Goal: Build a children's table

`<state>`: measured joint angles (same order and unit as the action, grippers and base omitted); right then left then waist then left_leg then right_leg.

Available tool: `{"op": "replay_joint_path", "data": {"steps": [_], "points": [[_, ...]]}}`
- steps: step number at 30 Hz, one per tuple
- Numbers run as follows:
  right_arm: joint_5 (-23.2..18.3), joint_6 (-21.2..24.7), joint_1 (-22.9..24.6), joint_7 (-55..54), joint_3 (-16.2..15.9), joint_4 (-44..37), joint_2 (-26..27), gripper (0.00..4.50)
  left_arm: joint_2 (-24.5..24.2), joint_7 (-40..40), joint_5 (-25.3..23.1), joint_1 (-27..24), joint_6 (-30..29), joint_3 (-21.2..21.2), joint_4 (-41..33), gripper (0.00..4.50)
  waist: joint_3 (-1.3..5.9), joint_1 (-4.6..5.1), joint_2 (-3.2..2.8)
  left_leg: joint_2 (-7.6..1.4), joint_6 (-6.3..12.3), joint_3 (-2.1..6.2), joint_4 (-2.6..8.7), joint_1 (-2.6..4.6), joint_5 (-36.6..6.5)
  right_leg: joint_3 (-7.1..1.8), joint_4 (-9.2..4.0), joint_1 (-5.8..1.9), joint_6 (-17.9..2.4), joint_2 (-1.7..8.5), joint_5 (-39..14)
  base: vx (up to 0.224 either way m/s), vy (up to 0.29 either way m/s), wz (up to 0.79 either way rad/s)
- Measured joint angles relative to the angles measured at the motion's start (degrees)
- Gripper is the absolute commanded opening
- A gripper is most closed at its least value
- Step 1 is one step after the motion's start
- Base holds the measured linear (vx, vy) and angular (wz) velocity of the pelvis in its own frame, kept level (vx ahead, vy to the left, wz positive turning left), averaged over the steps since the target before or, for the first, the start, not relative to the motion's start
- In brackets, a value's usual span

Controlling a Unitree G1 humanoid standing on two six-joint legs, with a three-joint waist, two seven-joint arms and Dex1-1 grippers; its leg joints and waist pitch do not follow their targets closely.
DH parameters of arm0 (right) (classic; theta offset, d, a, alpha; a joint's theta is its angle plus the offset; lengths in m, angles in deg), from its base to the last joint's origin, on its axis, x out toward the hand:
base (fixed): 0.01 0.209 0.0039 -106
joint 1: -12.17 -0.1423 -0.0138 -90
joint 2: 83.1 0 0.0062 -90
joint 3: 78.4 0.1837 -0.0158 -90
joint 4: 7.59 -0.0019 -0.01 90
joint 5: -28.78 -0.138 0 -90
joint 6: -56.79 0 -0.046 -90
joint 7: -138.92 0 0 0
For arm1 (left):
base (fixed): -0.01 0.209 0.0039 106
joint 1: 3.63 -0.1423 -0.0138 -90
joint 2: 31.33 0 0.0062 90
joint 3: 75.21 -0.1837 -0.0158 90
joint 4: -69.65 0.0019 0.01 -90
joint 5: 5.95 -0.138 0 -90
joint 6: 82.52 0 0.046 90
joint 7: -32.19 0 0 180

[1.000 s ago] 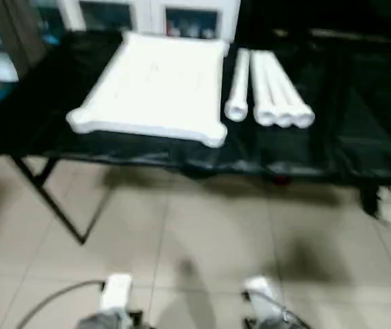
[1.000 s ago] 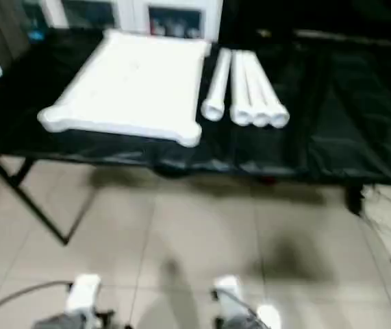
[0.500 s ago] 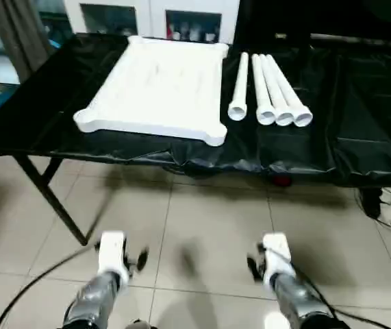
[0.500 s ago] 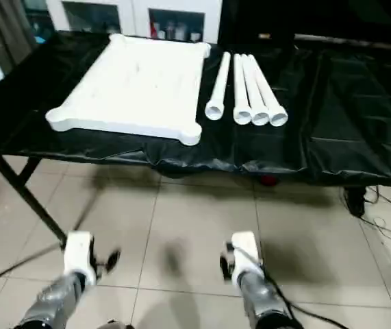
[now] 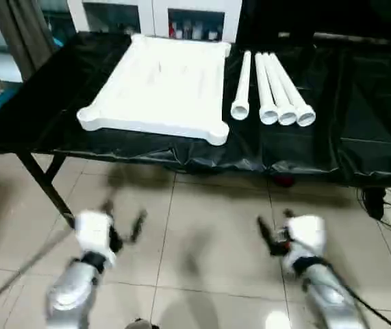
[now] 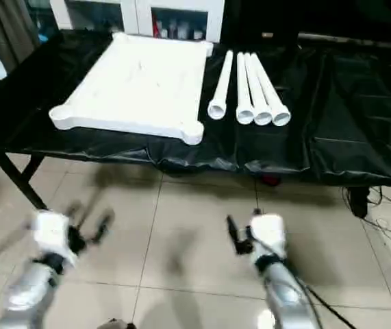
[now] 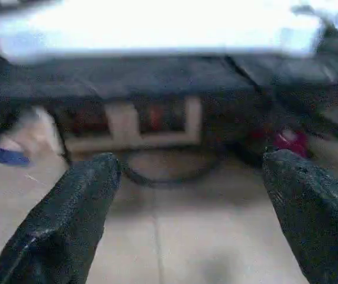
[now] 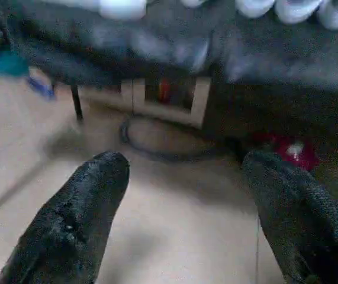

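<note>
The left claw (image 5: 123, 223) hung wide open over the floor (image 5: 202, 240), holding nothing. The right claw (image 5: 272, 229) was open too, empty, near the tabletop's (image 5: 359, 103) front edge. Farther off on the black tabletop lay the white top (image 5: 161, 86), with four legs (image 5: 272, 89) just right of it.

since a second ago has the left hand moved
Yes. The left hand has risen from the picture's bottom edge toward the black work table's front edge.
</note>
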<state>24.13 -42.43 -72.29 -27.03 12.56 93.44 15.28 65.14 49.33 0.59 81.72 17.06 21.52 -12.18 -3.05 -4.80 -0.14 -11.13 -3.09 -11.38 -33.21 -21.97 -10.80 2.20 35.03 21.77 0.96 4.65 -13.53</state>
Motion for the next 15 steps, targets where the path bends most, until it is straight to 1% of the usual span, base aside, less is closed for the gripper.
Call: {"op": "replay_joint_path", "data": {"steps": [3,6,7,9,10,11,13,15], "points": [[-1.82,-1.05,1.31,0.16,1.0,-6.18,-0.64,3.56,-0.11,-2.41,-0.11,0.03,-4.65,1.08,-7.93,4.34,0.09,-0.13,-0.46,0.01,-0.03,0.01,-0.02,0.01,0.02,-0.05,-0.02,0.01,0.15,-0.01,0.11,0.0,0.0,0.0],[-1.69,-1.34,0.82,-0.78,2.19,-8.74,-1.51,3.56,-0.09,-4.7,-1.37,0.64,-8.43,1.29,-13.39,4.34,0.14,-0.18,-0.79,0.02,-0.07,0.05,-0.02,0.01,0.04,-0.05,-0.02,0.01,0.22,-0.03,0.17,0.0,0.0,0.0],[-1.7,-0.82,0.35,-1.38,2.89,-8.73,-1.47,3.56,-0.09,-5.1,-1.77,0.9,-8.9,1.27,-14.37,4.34,0.19,-0.19,-1.02,0.02,-0.09,0.11,-0.05,-0.01,0.06,-0.04,-0.02,0.0,0.22,-0.05,0.19,0.0,0.0,0.0],[-3.07,2.15,-0.82,-1.6,4.34,-9.03,-1.48,3.56,-0.29,-5.51,-1.94,1.23,-10.82,1.05,-16.91,4.34,0.38,-0.18,-1.44,0.03,-0.09,0.11,-0.09,-0.04,0.06,-0.08,-0.02,0.02,0.26,-0.06,0.22,0.0,0.0,0.0],[-4.4,3.82,-1.13,-1.47,4.79,-9.62,-1.38,3.56,-0.4,-5.54,-1.89,1.73,-11.61,0.86,-17.65,4.34,0.47,-0.19,-1.58,0.03,-0.09,0.11,-0.09,-0.03,0.06,-0.08,-0.01,0.03,0.28,-0.07,0.22,0.0,0.0,0.0],[-6.11,6.11,-1.91,-1.36,5.21,-10.33,-0.8,3.56,-0.61,-5.57,-1.97,2.89,-12.34,0.67,-18.17,4.34,0.49,-0.17,-1.61,0.02,-0.09,0.16,-0.08,-0.03,0.07,-0.08,0.03,0.05,0.28,-0.11,0.23,0.0,0.0,0.0],[-7.39,8.77,-4.17,-1.4,4.94,-10.55,0.14,3.56,-1.38,-5.52,-2.98,4.87,-13.35,-0.16,-18.14,4.34,0.51,-0.13,-1.59,0.01,-0.14,0.31,-0.09,-0.03,0.1,-0.08,0.08,0.07,0.3,-0.2,0.24,0.0,0.0,0.0],[-7.54,9.58,-5.64,-1.5,3.96,-10.54,0.2,3.56,-1.31,-5.57,-3.56,6.99,-14.18,-1.09,-18.11,4.34,0.6,-0.12,-1.14,0.0,-0.18,0.3,-0.1,-0.03,0.14,-0.07,0.12,0.09,0.31,-0.21,0.25,0.0,0.0,0.0]]}}
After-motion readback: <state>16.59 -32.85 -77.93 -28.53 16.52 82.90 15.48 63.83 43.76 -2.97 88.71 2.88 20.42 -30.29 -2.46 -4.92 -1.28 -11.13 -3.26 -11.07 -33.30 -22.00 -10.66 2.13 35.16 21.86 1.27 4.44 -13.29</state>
